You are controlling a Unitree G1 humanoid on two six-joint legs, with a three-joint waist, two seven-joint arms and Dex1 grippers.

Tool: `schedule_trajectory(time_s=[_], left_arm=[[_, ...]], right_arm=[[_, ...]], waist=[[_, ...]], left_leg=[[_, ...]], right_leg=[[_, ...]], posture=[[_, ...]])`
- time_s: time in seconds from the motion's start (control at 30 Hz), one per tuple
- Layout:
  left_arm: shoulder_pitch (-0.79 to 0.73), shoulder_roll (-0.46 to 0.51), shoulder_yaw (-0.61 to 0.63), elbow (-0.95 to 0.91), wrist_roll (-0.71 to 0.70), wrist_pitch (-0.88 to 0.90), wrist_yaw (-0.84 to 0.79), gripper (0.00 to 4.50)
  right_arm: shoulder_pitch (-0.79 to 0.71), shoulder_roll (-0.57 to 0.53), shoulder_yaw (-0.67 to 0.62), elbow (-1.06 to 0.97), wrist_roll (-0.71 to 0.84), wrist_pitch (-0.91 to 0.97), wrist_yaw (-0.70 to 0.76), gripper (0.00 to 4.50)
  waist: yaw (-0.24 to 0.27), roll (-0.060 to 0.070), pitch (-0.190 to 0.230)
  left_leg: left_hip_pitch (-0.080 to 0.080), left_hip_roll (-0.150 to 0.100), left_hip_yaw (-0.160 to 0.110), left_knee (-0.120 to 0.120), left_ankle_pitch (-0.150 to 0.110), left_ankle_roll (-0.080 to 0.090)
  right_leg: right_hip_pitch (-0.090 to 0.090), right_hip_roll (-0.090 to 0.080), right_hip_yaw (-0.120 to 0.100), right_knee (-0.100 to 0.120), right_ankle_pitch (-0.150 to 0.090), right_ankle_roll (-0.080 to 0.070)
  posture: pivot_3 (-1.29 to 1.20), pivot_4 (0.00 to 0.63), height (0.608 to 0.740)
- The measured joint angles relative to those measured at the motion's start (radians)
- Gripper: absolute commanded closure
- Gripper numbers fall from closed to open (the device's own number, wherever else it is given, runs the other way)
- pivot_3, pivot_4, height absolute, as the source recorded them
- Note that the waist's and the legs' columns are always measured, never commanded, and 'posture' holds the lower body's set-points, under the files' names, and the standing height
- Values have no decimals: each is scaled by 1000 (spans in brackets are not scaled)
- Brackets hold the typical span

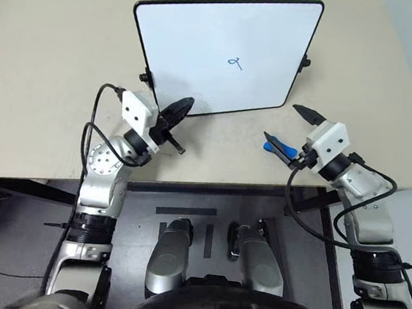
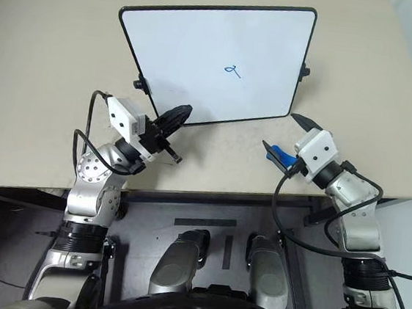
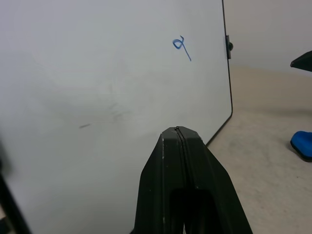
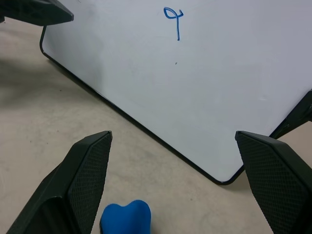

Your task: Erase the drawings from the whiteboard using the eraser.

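Whiteboard (image 1: 203, 43) propped on surface (image 1: 47, 56), blue drawings (image 1: 235, 62) right of centre. Eraser (image 1: 280, 145) near its right corner, between wide right claw (image 1: 285, 127) fingers. Left claw (image 1: 181, 108) pinched together, empty, at its lower edge.

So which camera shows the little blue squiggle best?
The right wrist view: the squiggle is big and sharp on the whiteboard, with its loop and tail clear. The left wrist view shows it smaller, near the board's edge. In both eye views it's only a tiny blue mark.
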Motion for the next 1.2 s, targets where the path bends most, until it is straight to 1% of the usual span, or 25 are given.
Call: schedule_trajectory(time_s=[0.1,0.43,0.47,0.63,0.8,0.9,1.0,1.03,1.13,1.2], left_arm=[[-11,0,-1,0,0,2,-7,4500],[-6,-29,-4,-1,4,1,1,4500],[4,-31,-4,-6,4,0,6,4500],[64,-39,-2,-30,7,0,34,4500],[118,-28,15,-103,7,1,70,4500],[151,-14,34,-132,6,4,78,4500],[167,-8,34,-135,6,8,81,4500],[168,-8,33,-135,6,10,83,4500],[160,-20,26,-135,6,10,88,4500],[153,-31,18,-134,6,9,89,4500]], right_arm=[[7,4,0,0,-1,-1,-4,225],[5,-11,0,-3,2,0,13,225],[3,-12,1,-3,2,0,21,225],[-20,-13,22,27,2,0,51,225],[-75,-13,53,92,2,1,94,225],[-81,-22,53,100,10,2,117,225],[-60,-49,52,92,13,16,142,225],[-38,-65,50,84,20,28,152,225],[9,-91,47,67,34,57,168,225],[32,-108,45,46,43,80,176,225]], waist=[[0,0,0],[-1,0,0],[-2,0,0],[-3,0,0],[-5,0,0],[-4,0,0],[3,0,0],[5,0,0],[5,0,0],[4,0,0]], left_leg=[[0,0,0,0,0,0],[0,0,0,0,0,0],[0,0,0,0,0,0],[0,0,0,0,0,0],[0,0,0,-1,0,0],[0,0,0,-1,-1,-1],[-1,0,0,-1,-1,0],[-1,0,0,-1,-1,-1],[0,0,0,-1,-2,-1],[0,0,0,-1,-2,-2]], right_leg=[[0,0,0,0,3,-4],[0,0,0,0,1,-2],[0,0,0,0,-1,1],[0,0,0,0,-2,3],[0,0,0,0,-2,3],[0,0,0,0,-2,3],[0,0,0,0,2,-5],[0,0,0,0,2,-5],[0,0,0,0,1,-5],[0,0,0,0,-3,1]], posture=[[0,150,740],[0,150,740],[0,150,740],[0,150,740],[0,150,740],[0,150,740],[0,150,740],[0,150,740],[0,150,740],[0,150,740]])
